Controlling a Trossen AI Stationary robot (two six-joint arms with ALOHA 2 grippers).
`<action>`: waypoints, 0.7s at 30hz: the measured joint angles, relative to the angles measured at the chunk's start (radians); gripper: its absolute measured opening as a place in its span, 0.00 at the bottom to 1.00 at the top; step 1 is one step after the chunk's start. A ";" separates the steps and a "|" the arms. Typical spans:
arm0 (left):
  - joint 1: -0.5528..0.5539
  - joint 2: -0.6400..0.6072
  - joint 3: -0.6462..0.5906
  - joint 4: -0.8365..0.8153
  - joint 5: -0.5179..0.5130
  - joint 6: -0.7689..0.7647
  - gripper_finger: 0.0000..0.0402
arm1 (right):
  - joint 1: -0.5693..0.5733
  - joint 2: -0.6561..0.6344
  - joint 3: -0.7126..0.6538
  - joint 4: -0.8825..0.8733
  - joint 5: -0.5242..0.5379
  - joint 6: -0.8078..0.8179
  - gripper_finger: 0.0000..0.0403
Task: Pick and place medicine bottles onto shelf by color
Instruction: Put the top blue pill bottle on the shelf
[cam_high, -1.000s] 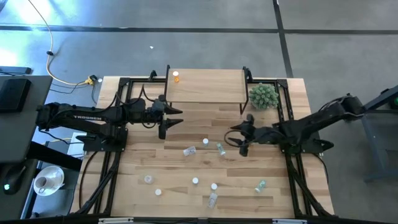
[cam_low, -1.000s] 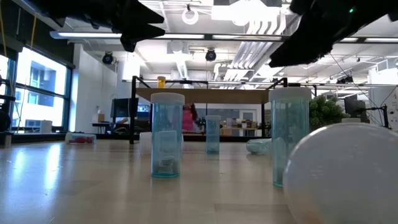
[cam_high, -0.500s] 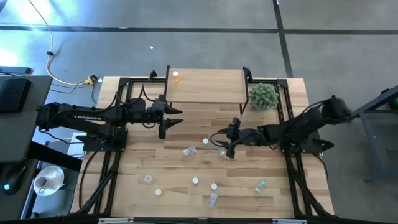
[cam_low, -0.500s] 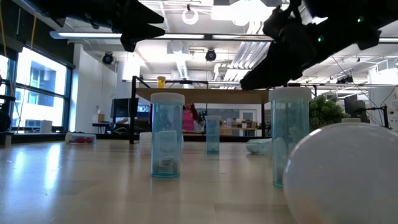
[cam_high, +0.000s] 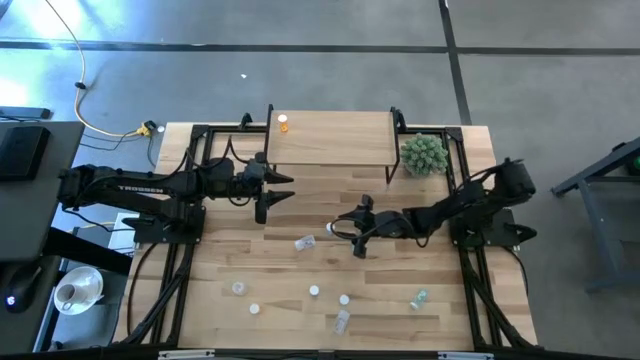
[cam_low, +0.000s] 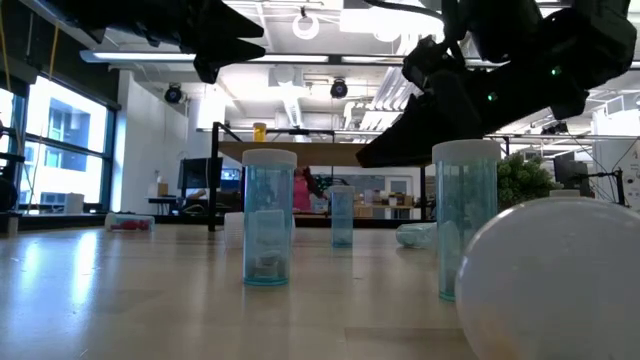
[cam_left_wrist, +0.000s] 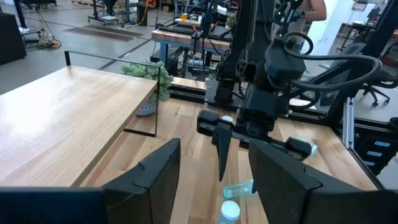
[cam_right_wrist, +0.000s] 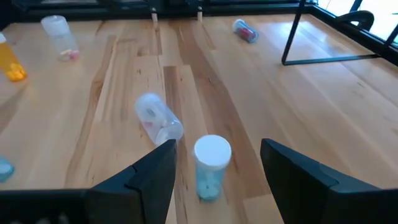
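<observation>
The right end effector (cam_high: 352, 229) is held open and empty just above a standing blue bottle (cam_right_wrist: 211, 167), with a pink bottle (cam_right_wrist: 158, 118) lying just beside it on the bench (cam_high: 230, 250). The lying bottle could be knocked away if the descent is off-centre. The left end effector (cam_high: 282, 185) is also open, waiting near the shelf (cam_high: 340, 145), where one orange bottle (cam_high: 283, 124) is placed.

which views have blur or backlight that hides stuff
Low view: a white cap right at the lens is a soft blob, and both arms are black silhouettes against bright ceiling lights. Right wrist view: the pincer fingers are blurred, the standing bottle sharp.
</observation>
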 joint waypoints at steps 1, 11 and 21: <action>0.000 0.000 0.000 0.000 0.000 0.000 0.45 | 0.000 0.014 0.000 0.022 0.000 0.000 0.56; 0.000 0.000 0.000 0.000 0.000 0.000 0.45 | -0.006 0.129 0.017 0.148 -0.003 0.000 0.56; 0.000 0.000 0.000 0.000 0.000 0.000 0.45 | -0.015 0.196 0.125 0.014 -0.034 -0.014 0.56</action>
